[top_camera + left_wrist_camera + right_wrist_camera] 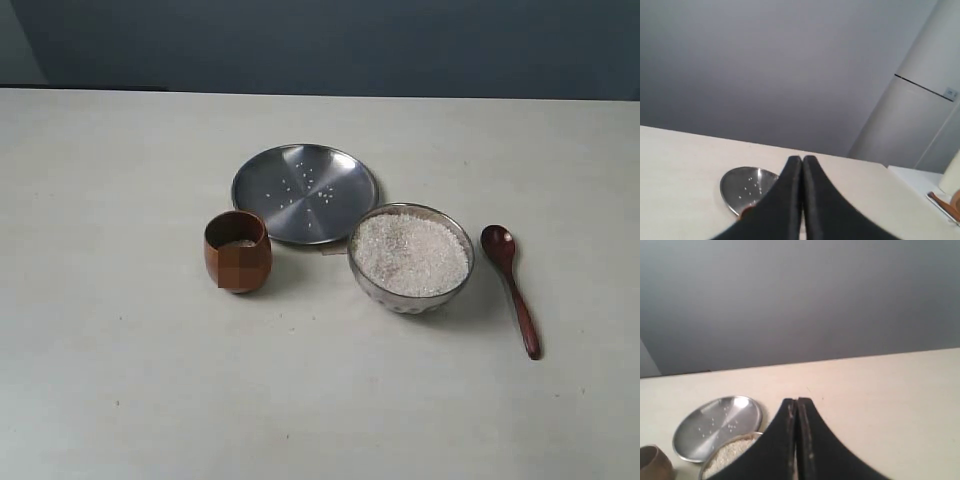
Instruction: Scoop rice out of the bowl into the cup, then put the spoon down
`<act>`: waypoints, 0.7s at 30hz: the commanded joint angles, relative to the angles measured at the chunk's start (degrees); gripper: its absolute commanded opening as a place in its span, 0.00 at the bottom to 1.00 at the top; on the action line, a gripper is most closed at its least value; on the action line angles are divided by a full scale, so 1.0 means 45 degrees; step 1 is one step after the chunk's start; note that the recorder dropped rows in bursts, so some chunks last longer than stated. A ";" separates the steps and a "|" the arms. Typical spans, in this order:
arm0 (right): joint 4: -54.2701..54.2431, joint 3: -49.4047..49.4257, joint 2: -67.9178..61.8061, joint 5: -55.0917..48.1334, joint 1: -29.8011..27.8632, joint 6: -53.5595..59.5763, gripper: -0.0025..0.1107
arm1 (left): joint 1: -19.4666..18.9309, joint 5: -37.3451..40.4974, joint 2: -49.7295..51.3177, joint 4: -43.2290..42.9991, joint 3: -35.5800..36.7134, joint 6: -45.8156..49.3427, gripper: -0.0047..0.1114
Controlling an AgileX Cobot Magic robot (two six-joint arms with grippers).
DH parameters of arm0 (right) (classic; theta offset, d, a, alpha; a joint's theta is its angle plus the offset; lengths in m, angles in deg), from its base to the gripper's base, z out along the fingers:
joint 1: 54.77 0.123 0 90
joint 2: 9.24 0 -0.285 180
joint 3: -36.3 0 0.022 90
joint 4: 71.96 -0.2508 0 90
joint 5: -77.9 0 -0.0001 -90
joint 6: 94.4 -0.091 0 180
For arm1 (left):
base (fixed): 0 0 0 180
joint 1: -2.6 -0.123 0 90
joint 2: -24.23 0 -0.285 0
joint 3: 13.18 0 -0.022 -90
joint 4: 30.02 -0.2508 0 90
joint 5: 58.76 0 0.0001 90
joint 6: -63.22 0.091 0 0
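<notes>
left gripper [802,159]: closed; the two dark fingers [790,192] meet along their inner faces, tips level.
right gripper [797,401]: closed; fingers [812,440] pressed together the same way.
pose, both: tips aimed toward the far edge of the surface [680,160].

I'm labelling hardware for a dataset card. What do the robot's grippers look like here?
Only the wrist views show them. The left gripper has two plain matte black fingers, broad at the base, curving in to narrow blunt tips. The right gripper is the same shape and colour, with pale scuffs along its inner edges. No cables, labels or arm links are visible.
</notes>
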 commanded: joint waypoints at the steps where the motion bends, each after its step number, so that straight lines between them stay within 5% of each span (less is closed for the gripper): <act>1: 0.0764 -0.1221 -0.1422 -0.1674 -0.0037 -0.0002 0.02 | 0.0087 0.1860 0.0246 0.0102 -0.0466 -0.0195 0.04; 8: 0.0759 -0.2084 -0.3228 -0.2379 -0.0037 0.0204 0.02 | 0.0087 0.3310 0.2154 0.0001 -0.0877 -0.0480 0.04; 21: 0.0725 -0.2080 -0.7277 -0.4357 -0.0037 0.1791 0.02 | 0.0087 0.2130 0.6000 -0.1508 -0.1713 -0.0368 0.04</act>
